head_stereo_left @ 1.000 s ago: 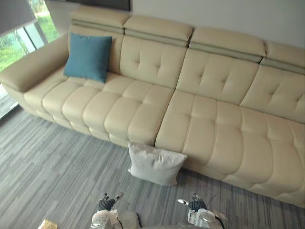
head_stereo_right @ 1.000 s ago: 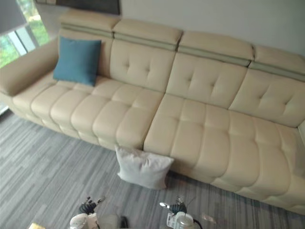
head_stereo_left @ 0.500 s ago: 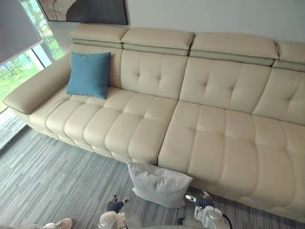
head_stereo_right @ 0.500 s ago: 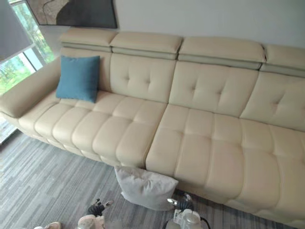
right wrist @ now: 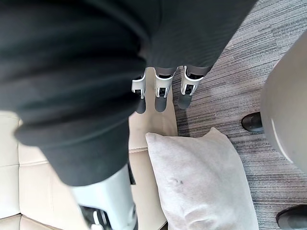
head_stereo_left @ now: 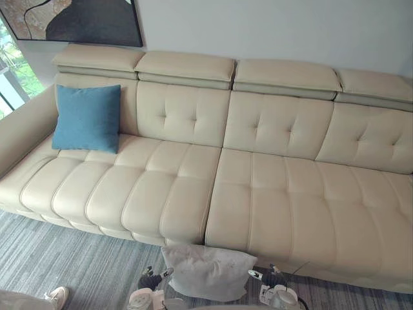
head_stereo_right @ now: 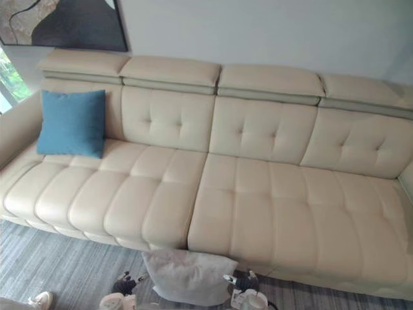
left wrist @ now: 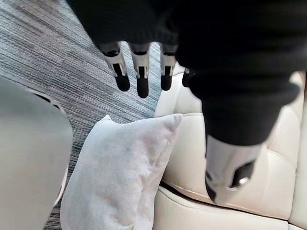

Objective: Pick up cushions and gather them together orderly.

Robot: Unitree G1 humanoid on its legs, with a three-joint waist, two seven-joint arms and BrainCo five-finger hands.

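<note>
A light grey cushion (head_stereo_left: pixel 205 272) leans against the front of the cream sofa (head_stereo_left: pixel 258 187) on the carpet, right before me; it also shows in the wrist views (left wrist: pixel 115 177) (right wrist: pixel 204 182). A blue cushion (head_stereo_left: pixel 86 118) stands upright against the sofa's back at its far left seat. My left hand (head_stereo_left: pixel 150 281) hangs low just left of the grey cushion, its fingers (left wrist: pixel 139 76) straight and empty. My right hand (head_stereo_left: pixel 266 278) hangs just right of the cushion, its fingers (right wrist: pixel 160 93) straight and holding nothing.
Grey striped carpet (head_stereo_left: pixel 39 258) lies before the sofa. A person's shoe (head_stereo_left: pixel 57 297) shows at the lower left. A dark framed picture (head_stereo_left: pixel 71 19) hangs on the wall above the sofa's left end.
The camera has moved closer to the sofa and tilted up, so the grey cushion now sits lower in the picture between my hands. The cushions themselves have not moved.
</note>
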